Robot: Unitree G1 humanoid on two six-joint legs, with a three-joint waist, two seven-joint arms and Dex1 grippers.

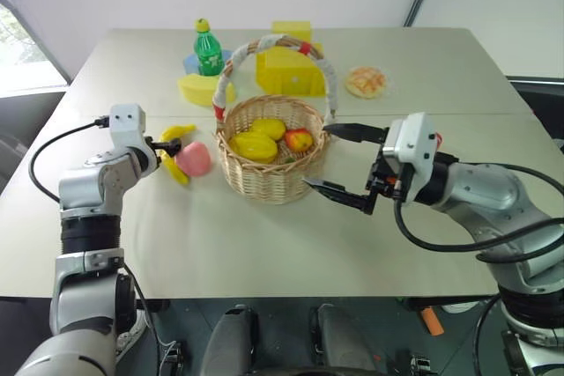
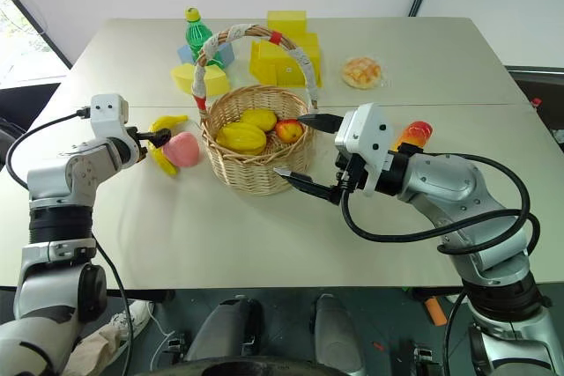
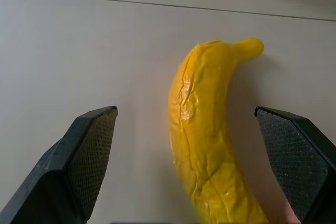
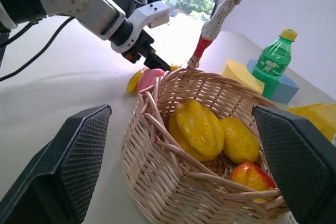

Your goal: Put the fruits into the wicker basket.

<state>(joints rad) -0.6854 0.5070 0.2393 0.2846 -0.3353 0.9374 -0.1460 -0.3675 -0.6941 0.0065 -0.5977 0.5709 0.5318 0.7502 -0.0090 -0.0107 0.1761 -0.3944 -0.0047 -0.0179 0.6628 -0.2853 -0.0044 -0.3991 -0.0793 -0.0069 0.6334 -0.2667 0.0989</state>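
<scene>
Seen from the robot's head: a pale bench (image 1: 264, 244) with a round wicker basket (image 1: 273, 173) near its middle, tall handle wrapped in white with red bands arching over it. Inside the basket lay 2 yellow oval fruits (image 1: 256, 145) and a red-yellow apple (image 1: 299, 139). Just left of the basket, on the bench, rested a pink peach (image 1: 195, 158) touching a yellow banana (image 1: 176, 134).

Left gripper (image 1: 167, 143) reached toward the banana and peach, jaws spread wide, holding nothing; in the left wrist view, banana (image 3: 207, 135) lay between the 2 black fingers (image 3: 86, 161), touching neither.

Right gripper (image 1: 339, 163) hovered just right of the basket, pointed at it, jaws fully apart and empty; upper finger near the handle's base, lower finger near the basket wall. Behind the right arm in the right eye view, a red-to-yellow mango (image 2: 414, 135) partly hidden on the bench.

Farther back stood a green bottle (image 1: 208, 47), yellow blocks (image 1: 286, 68), a blue piece (image 1: 190, 63) and a golden-brown bun (image 1: 366, 82).
</scene>
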